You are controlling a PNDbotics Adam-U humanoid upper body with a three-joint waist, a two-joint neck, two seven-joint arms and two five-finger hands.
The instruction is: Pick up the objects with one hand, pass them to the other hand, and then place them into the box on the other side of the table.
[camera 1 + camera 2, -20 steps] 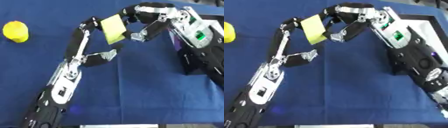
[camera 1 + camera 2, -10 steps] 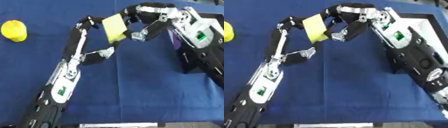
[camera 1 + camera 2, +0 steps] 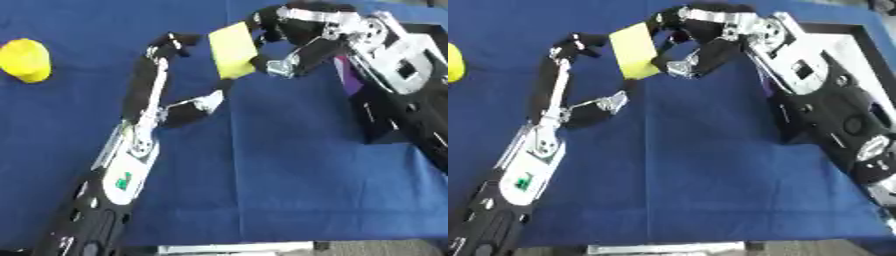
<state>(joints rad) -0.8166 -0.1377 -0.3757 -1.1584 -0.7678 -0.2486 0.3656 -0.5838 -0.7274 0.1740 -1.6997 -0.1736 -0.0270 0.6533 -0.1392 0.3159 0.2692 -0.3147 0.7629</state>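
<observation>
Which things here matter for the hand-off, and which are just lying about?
Job:
- yellow block, pinched by right hand
- left hand, beside it, open
- box, right side
- yellow object, far left, maybe next

Lying about:
- purple item beside right arm

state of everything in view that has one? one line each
yellow block: off the table, upright, held by the right hand alone
right hand: fingers curled round the block's right edge
left hand: open, fingers bent, fingertips just left of the block; contact unclear
yellow object: resting on the blue cloth at the far left, untouched
box: at the right edge, open top, mostly hidden by the right arm
</observation>
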